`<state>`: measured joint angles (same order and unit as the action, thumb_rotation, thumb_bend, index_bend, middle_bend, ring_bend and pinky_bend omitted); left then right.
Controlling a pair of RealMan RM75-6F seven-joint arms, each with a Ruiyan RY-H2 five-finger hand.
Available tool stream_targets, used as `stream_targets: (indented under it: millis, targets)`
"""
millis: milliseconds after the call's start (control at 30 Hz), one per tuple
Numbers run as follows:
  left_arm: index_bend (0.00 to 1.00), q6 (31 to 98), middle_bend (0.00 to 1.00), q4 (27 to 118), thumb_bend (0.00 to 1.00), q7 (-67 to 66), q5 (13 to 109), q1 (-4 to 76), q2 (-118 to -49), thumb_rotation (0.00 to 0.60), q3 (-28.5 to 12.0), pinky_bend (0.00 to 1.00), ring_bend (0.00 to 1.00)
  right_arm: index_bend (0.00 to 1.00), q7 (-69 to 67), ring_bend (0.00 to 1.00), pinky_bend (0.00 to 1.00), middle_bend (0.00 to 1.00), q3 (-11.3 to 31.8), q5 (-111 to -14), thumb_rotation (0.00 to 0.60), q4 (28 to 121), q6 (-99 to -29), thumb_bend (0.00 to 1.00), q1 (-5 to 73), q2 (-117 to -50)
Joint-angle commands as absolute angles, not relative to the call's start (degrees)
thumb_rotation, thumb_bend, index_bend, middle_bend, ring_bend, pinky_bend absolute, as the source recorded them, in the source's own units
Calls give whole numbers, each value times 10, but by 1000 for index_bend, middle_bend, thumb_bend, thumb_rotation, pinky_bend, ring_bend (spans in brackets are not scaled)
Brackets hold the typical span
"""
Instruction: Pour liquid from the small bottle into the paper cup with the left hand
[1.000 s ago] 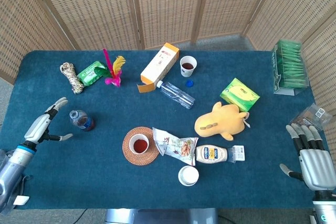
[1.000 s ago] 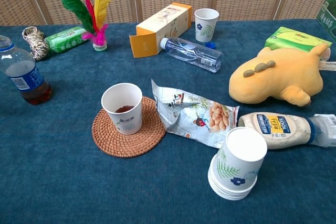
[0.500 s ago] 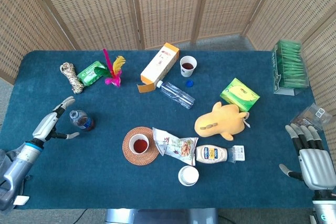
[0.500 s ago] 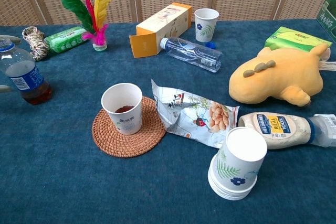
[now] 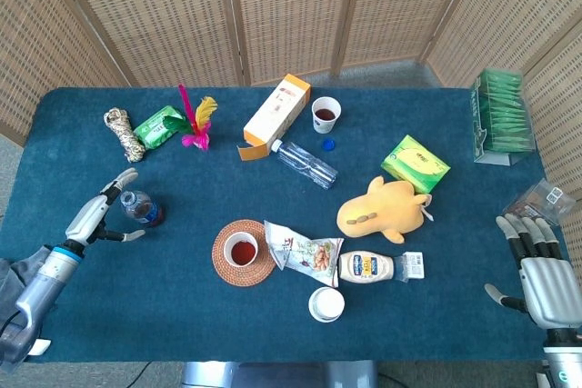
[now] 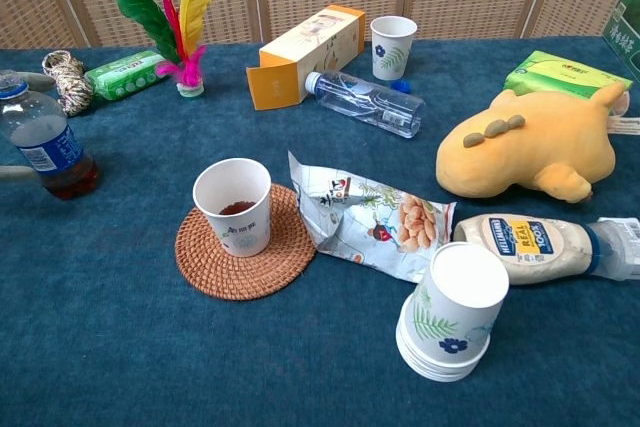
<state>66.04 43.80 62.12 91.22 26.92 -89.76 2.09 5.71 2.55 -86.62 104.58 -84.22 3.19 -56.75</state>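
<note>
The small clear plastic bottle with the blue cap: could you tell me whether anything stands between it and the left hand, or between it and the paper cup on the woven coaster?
Nothing visible does. The left hand is open right beside the small clear plastic bottle, and only bare blue tablecloth separates the bottle from the paper cup on the round woven coaster.

A table (image 5: 455, 115) draped in dark blue cloth stands before folding woven wicker screens (image 5: 291, 6), evenly lit.
</note>
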Motion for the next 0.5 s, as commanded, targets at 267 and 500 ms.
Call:
stream_targets:
  millis: [267,500]
  targets:
    - [0,651,0,434,204,617,907,276,-908,600,20,0,0,0,51,0,0,0,24,-866,600,1046,-839,0,33,-565]
    - [0,652,0,430,208,611,901,280,-917,600,14,0,0,0,45,0,0,0,24,-865,600,1046,-839,0,33,-563]
